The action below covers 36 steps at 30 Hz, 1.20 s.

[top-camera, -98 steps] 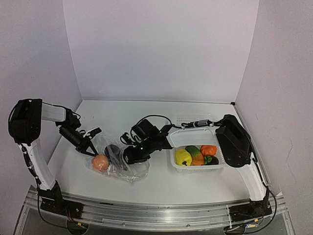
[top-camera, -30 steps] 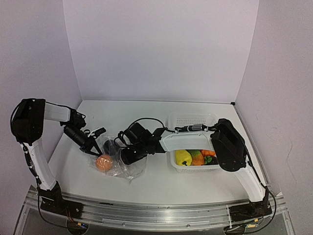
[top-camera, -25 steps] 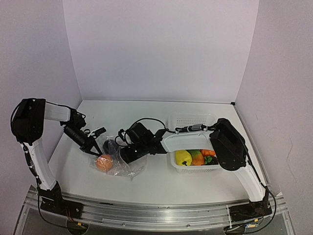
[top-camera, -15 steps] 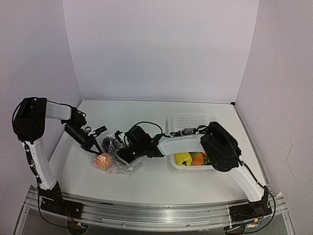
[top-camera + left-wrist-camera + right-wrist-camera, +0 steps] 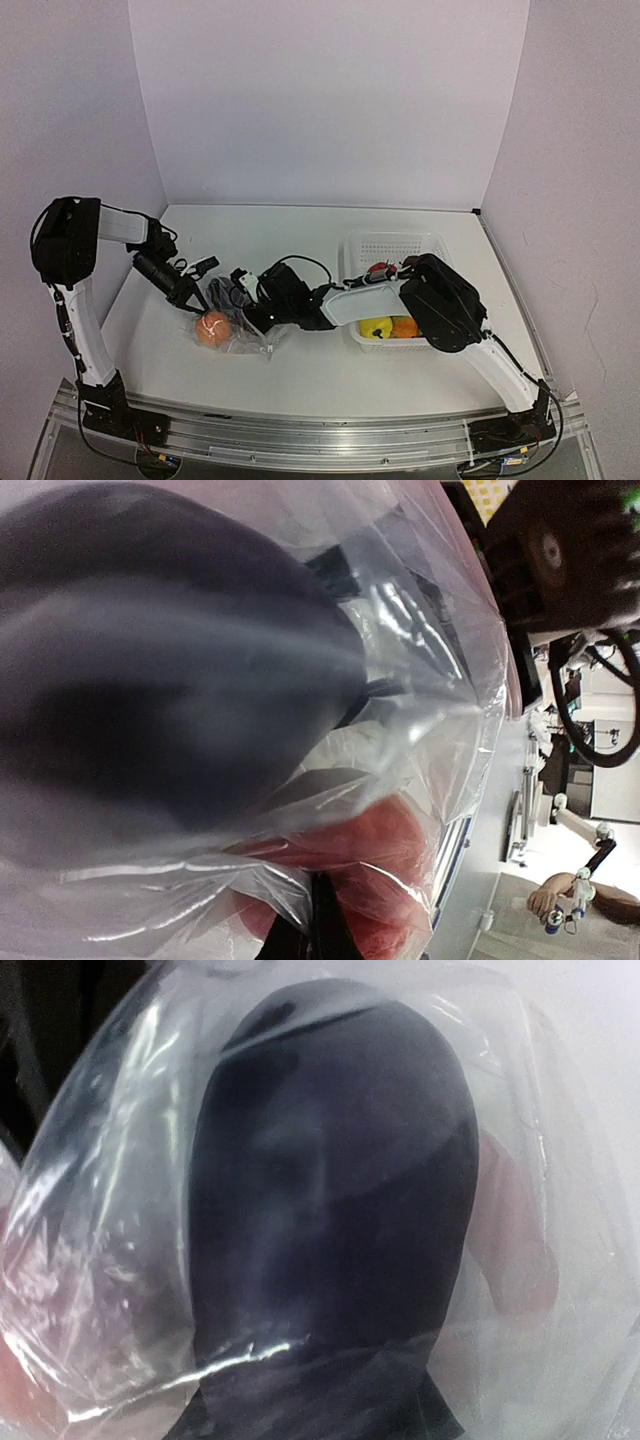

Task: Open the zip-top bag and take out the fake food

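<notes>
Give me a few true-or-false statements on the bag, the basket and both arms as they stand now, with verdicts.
1. The orange-peach fruit lies inside the zip-top bag. True.
2. The white basket holds nothing. False: a yellow piece and an orange piece lie in it.
3. The left gripper is shut on the bag's edge. True.
4. The dark purple piece lies out on the bare table. False: it is inside the bag, seen through the plastic in both wrist views.
5. The right gripper hangs over the basket. False: that arm reaches across to the bag.
</notes>
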{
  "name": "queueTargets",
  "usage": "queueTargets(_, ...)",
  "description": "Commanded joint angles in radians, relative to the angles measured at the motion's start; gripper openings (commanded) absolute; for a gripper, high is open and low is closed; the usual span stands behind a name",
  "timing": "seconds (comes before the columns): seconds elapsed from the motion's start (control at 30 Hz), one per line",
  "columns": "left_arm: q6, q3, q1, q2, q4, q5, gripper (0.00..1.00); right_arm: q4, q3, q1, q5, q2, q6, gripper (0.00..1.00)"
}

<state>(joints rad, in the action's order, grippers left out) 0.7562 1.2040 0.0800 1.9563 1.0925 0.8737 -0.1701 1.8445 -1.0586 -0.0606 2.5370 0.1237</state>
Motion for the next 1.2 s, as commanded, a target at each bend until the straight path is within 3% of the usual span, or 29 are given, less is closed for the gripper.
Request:
queueTargets(0.0, -0.124, 0.068, -0.097, 0.014, -0.047, 0.082, 0.0, -0.002, -0.14, -0.003, 0.029, -0.18, -0.033, 0.14)
queueTargets(0.17, -0.171, 0.068, -0.147, -0.022, -0.102, 0.041, 0.0, 0.053, -0.304, 0.0, 0.054, -0.368, -0.021, 0.08)
queueTargets(0.43, -0.225, 0.023, -0.179, -0.052, -0.152, 0.018, 0.0, 0.424, -0.38, 0.022, 0.007, -0.595, -0.031, 0.08)
queueTargets(0.63, -0.269, 0.078, -0.187, -0.079, -0.109, 0.06, 0.0, 0.699, -0.365, 0.078, 0.029, -0.711, -0.005, 0.08)
queueTargets(1.03, -0.421, 0.233, -0.135, -0.146, 0.108, 0.212, 0.0, 1.086, -0.413, 0.243, 0.471, -0.91, 0.247, 0.03)
queueTargets(1.17, -0.444, 0.191, -0.11, -0.135, 0.046, 0.159, 0.0, 1.152, -0.442, 0.289, 0.514, -0.911, 0.303, 0.08)
